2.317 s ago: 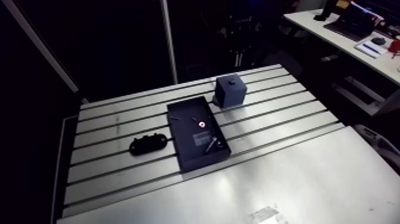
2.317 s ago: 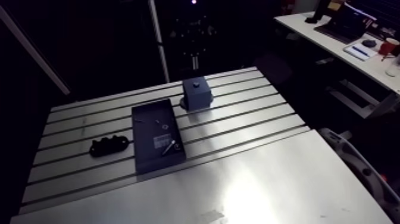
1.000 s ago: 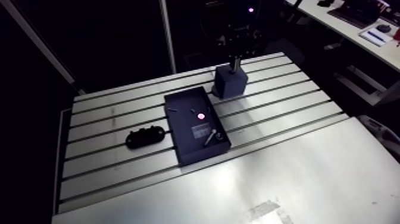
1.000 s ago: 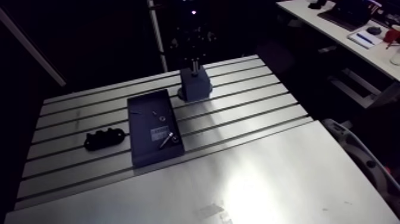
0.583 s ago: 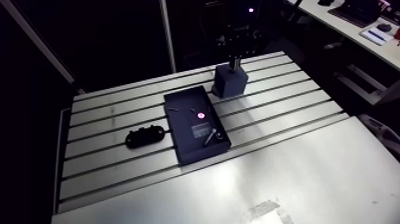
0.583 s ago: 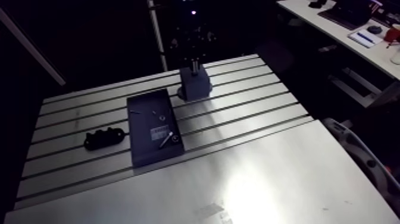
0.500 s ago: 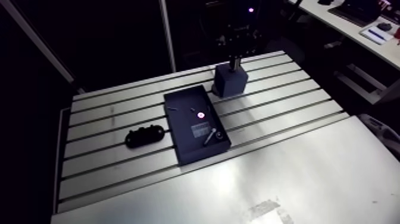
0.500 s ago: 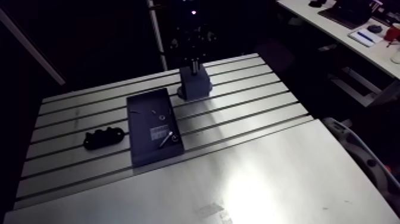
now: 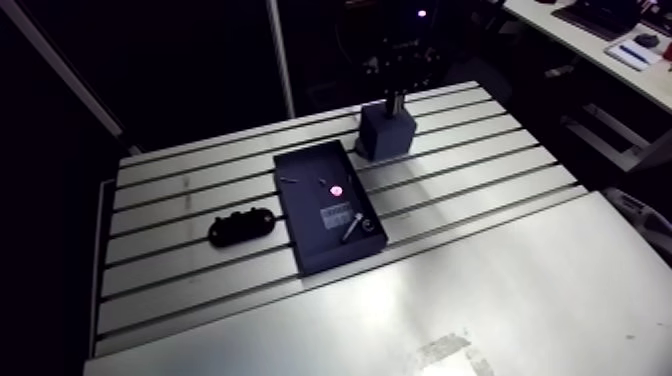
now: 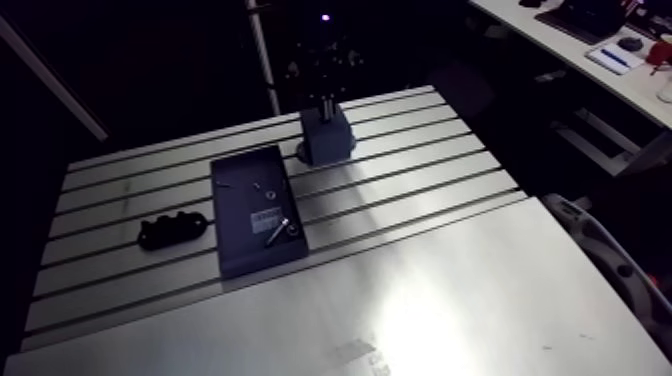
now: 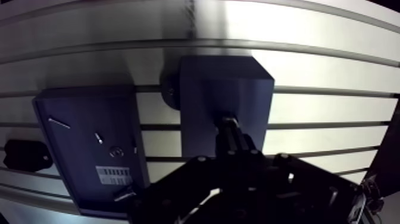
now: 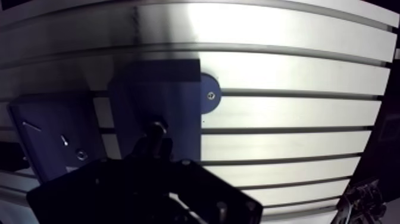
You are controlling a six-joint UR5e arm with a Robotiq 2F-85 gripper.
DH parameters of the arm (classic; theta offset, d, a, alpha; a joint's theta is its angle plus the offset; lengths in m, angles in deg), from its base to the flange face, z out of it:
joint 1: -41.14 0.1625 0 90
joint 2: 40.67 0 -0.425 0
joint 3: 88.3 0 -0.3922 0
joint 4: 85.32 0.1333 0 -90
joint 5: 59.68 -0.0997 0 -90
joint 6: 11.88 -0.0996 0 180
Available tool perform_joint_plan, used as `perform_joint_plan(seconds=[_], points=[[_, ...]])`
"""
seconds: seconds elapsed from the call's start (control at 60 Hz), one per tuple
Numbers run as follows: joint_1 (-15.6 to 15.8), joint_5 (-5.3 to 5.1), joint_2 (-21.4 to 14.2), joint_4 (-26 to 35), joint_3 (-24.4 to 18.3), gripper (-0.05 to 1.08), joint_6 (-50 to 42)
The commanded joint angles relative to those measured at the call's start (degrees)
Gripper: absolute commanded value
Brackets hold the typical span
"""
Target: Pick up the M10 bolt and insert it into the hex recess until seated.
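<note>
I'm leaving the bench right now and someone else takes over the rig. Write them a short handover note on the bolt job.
Gripper: down on the middle of the dark block's top face; too dark to tell whether it grips anything.
Things: the block stands on the slotted table, just beyond the black tray. A silver bolt-like piece lies in the tray with small hardware.
Done: the arm is at the block. The hex recess is hidden under the gripper, so the M10 bolt cannot be confirmed in it.
Left: check that the bolt is seated, then clear the arm.

No words can be read. A small white label lies in the dark tray, but its print is too tiny.
</note>
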Motion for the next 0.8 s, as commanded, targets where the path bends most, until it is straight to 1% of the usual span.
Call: perform_joint_plan(seconds=[0.017,0.8], points=[[0.0,0.07,0.1,0.0,0.1,1.07,0.0],[0.0,0.15,0.0,0.0,0.4,1.07,0.1]])
